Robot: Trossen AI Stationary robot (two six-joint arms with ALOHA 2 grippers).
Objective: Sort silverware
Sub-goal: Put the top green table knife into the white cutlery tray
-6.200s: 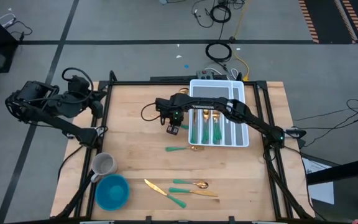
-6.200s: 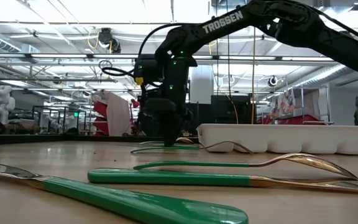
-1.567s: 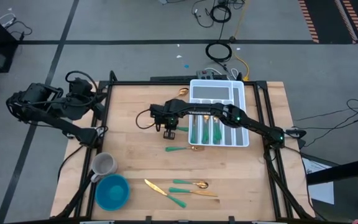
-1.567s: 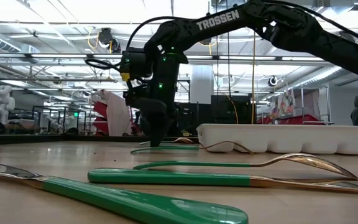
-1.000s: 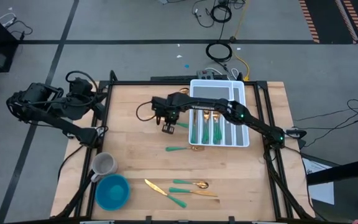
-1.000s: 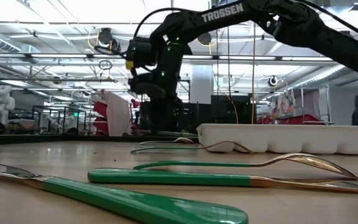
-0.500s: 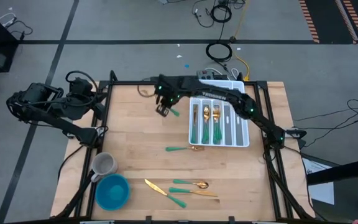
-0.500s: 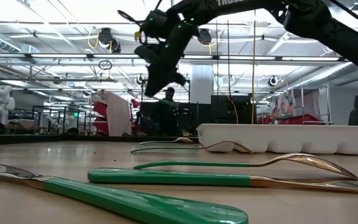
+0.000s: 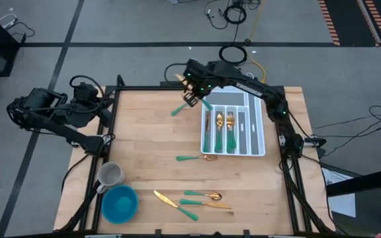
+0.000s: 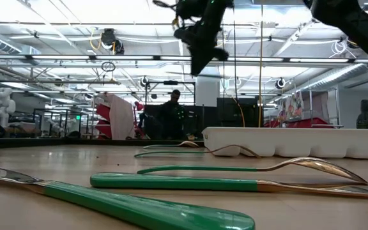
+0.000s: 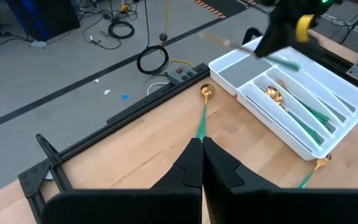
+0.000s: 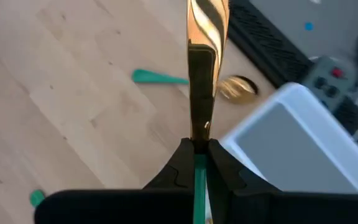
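My right gripper (image 9: 190, 99) is high above the table's far edge, by the far left corner of the white tray (image 9: 259, 125), and is shut on one piece of silverware (image 9: 176, 110) with a teal handle and a gold head (image 12: 205, 25). A spoon (image 11: 202, 118) lies flat on the table under it. A fork (image 9: 197, 157) lies left of the tray's near end. Three pieces (image 9: 194, 200) lie near the front edge. Several pieces lie in the tray's compartments. My left gripper (image 11: 201, 155) is shut and empty beyond the table's left edge. My right gripper pinches the piece between its two fingers where the gold head meets the teal handle (image 12: 199, 134). The fingers lie across it. The gold head sticks out toward the far edge, the handle (image 9: 176, 110) toward the near right. The piece is lifted clear, high above the table.
A grey mug (image 9: 110, 175) and a blue bowl (image 9: 119, 203) stand at the near left corner. A dark frame (image 9: 114, 119) runs round the table. Bare wood lies between the mug and the tray.
My right gripper has risen from the table left of the tray with the piece shut in its fingers. It has gone toward the far edge, then toward the right, to the tray's far left corner. The piece is lifted clear.
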